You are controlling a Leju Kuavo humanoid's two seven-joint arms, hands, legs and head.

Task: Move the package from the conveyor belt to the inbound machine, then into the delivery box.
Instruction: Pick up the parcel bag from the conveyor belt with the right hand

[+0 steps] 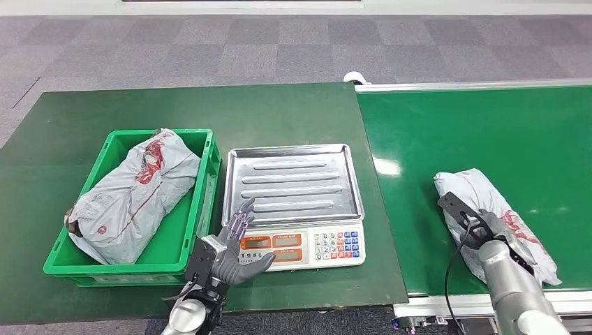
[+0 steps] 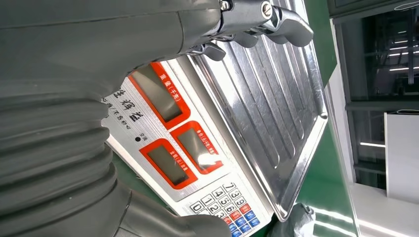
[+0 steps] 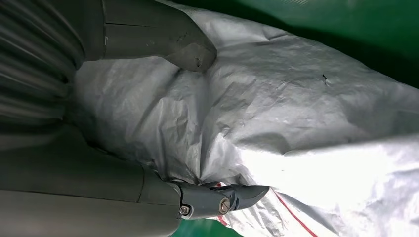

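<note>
A grey-white plastic package (image 1: 489, 199) with red print lies on the green conveyor belt (image 1: 489, 125) at the right. My right hand (image 1: 482, 227) rests open on it; in the right wrist view the thumb (image 3: 192, 52) and fingers (image 3: 232, 197) touch the crinkled package (image 3: 296, 128) from both sides. The inbound machine is a scale with a steel tray (image 1: 293, 181) and a keypad panel (image 1: 307, 246), standing in the middle. My left hand (image 1: 237, 248) hovers at the scale's front left corner, fingers spread and empty, over the scale's display panel (image 2: 168, 138).
The green delivery box (image 1: 209, 178) stands left of the scale on the dark green table (image 1: 279, 112) and holds another grey package (image 1: 136, 195). A metal rail (image 1: 475, 85) edges the belt's far side. Carpeted floor lies beyond.
</note>
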